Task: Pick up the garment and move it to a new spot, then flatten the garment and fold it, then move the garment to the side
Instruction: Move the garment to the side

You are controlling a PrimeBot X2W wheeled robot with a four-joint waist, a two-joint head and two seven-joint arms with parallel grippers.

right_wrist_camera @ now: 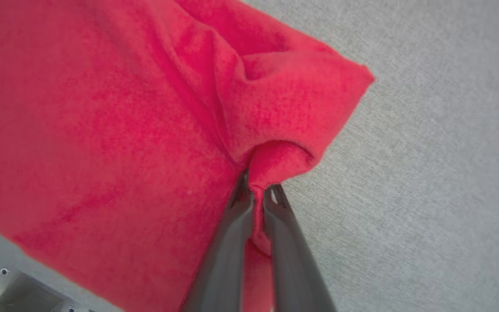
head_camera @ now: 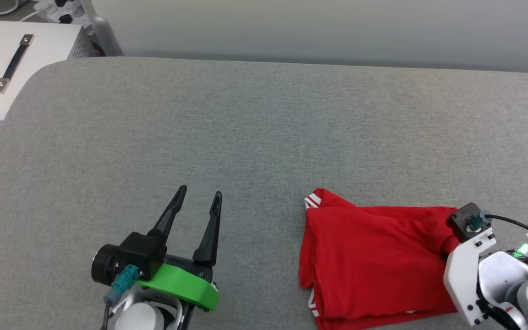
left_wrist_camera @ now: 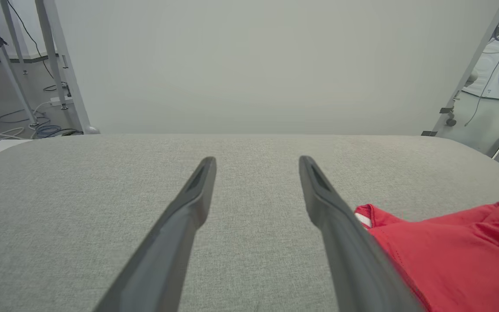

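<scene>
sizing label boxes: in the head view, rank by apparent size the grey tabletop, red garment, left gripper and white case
1. grey tabletop
2. red garment
3. left gripper and white case: alike, gripper nearer, unranked

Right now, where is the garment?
In the head view the garment lies at the lower right of the grey surface, its right edge pinched by the right pincer.

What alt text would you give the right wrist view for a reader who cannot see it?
The right gripper is shut on a bunched fold of the red garment, which covers most of the left side, with a grey fabric surface on the right.
</scene>
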